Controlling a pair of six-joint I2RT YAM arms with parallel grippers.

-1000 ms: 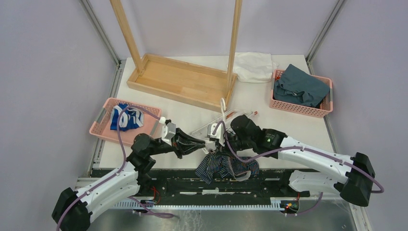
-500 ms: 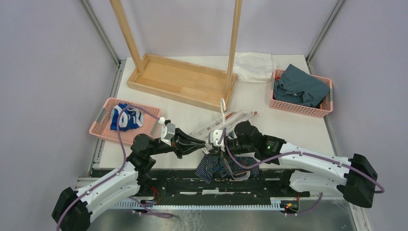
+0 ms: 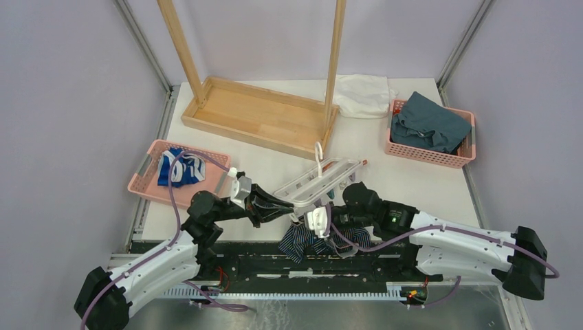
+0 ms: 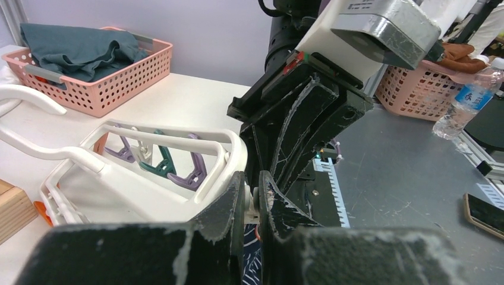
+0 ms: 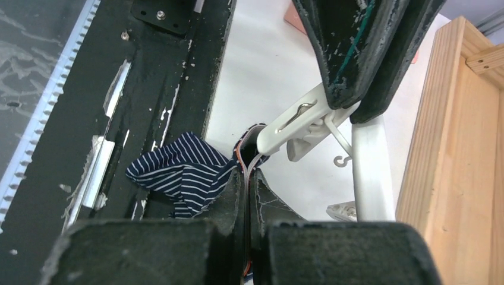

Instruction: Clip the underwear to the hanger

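- The underwear (image 3: pixel 322 238) lies bunched at the near edge of the bench (image 3: pixel 275 165), partly spilling over onto the black rail.
- The right claw (image 5: pixel 245 178) is clenched on its orange-trimmed waistband and holds that edge up.
- The left claw (image 4: pixel 254 202) is clamped on a white clip (image 5: pixel 295 123) of the hanger. The clip's mouth sits right at the raised waistband (I cannot tell whether it bites the cloth).
- The hanger (image 3: pixel 323 177) sits just behind both claws, with its hook toward the wooden rack (image 3: pixel 254 113).
- At the far right, a pink basket (image 3: pixel 430 155) holds teal cloth.
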